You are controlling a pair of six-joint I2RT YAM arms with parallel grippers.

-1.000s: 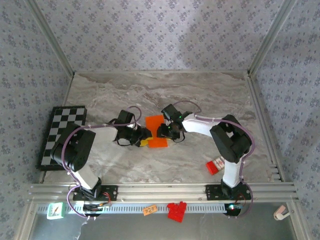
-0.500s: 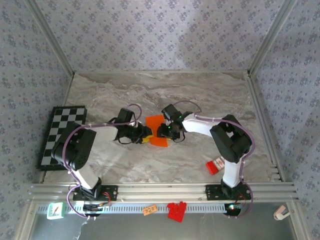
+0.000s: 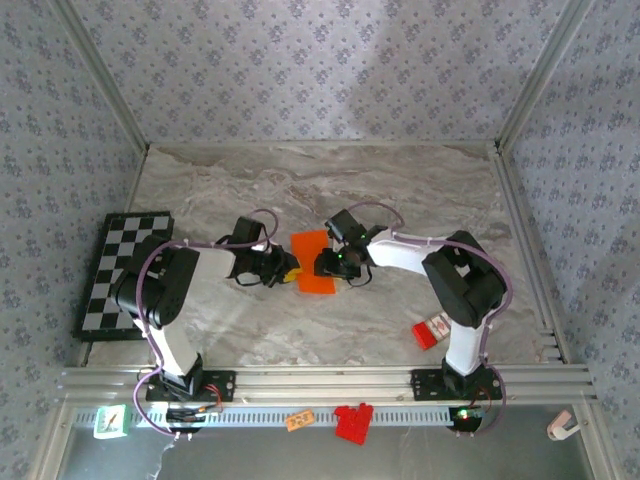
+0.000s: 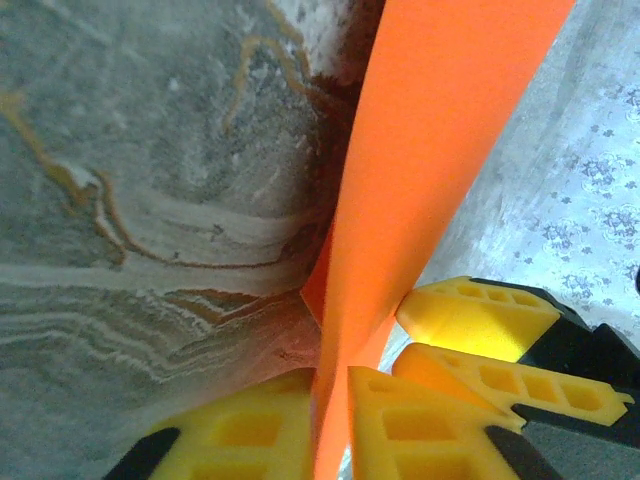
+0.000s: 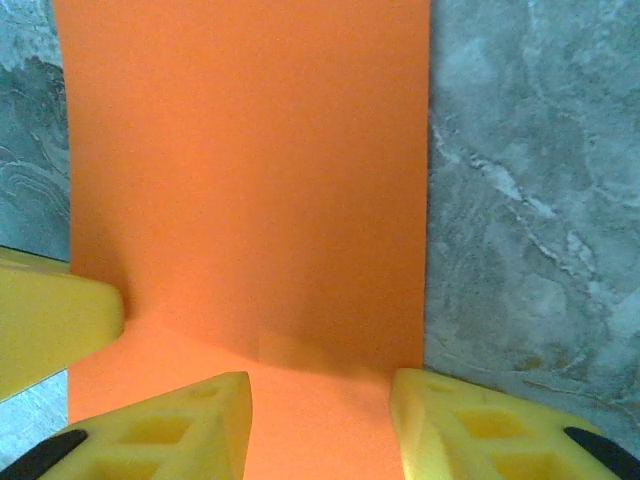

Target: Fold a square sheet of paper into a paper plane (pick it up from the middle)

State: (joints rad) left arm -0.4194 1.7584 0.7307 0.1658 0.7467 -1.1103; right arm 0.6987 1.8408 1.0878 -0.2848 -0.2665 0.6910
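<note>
left pincer nipped on orange sheet, right pincer apart above it

orange paper sheet [image 3: 312, 260] lies near the middle of the marble bench [image 3: 420, 190], between the two arms. left pincer [image 3: 289, 270] sits at its left edge. in the left wrist view that edge stands up on end and runs down between the yellow fingers [image 4: 240, 430], which are pinched nearly together on it. right pincer [image 3: 328, 264] is at the sheet's right side, jaws roughly half apart. both its fingers [image 5: 165, 425] are over flat paper, gripping nothing. checkerboard [image 3: 125, 270] far left, red-and-white box [image 3: 432, 330] near the right arm's base.
</note>
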